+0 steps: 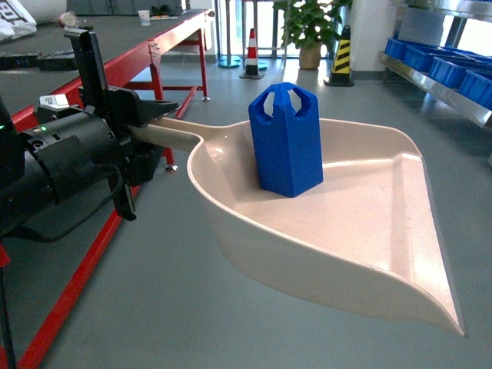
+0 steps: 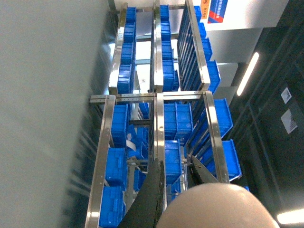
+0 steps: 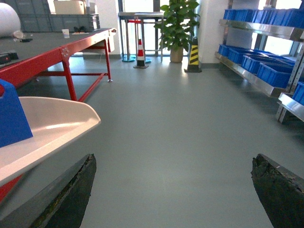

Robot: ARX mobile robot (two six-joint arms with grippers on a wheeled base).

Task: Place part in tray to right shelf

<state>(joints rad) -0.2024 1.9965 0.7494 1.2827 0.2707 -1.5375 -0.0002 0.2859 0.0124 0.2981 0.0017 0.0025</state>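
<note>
My left gripper (image 1: 146, 127), a black unit at the left edge of the head view, is clamped on the long straight handle of the cream-beige plastic dustpan-shaped tray (image 1: 361, 223), which extends from centre frame toward the lower right, held clear above the grey floor (image 1: 231, 323). The small bright-blue faceted plastic part (image 1: 285, 138) stands upright inside the tray, toward its rear wall near the handle, its loop-like cut-out top uppermost. In the left wrist view, rotated on its side, the rounded beige handle end fills the bottom centre with my dark fingers (image 2: 149, 199) either side of it; beyond lies a stainless-steel rack (image 2: 156, 97) loaded with blue rectangular crates (image 2: 178, 121). My right gripper (image 3: 173, 190) stands wide apart and grips nothing: its two dark fingers sit at the lower left and lower right corners of the right wrist view with bare floor between them. In that same view the tray's rim and a corner of the part appear at the left edge. The shiny stainless-steel right shelf (image 1: 434, 84), carrying blue crates, runs along the upper right of the head view, well apart from the tray. A red-framed table (image 1: 146, 61) occupies the upper left; a striped traffic cone (image 1: 251, 54) and a potted green plant (image 1: 310, 31) stand at top centre.
</note>
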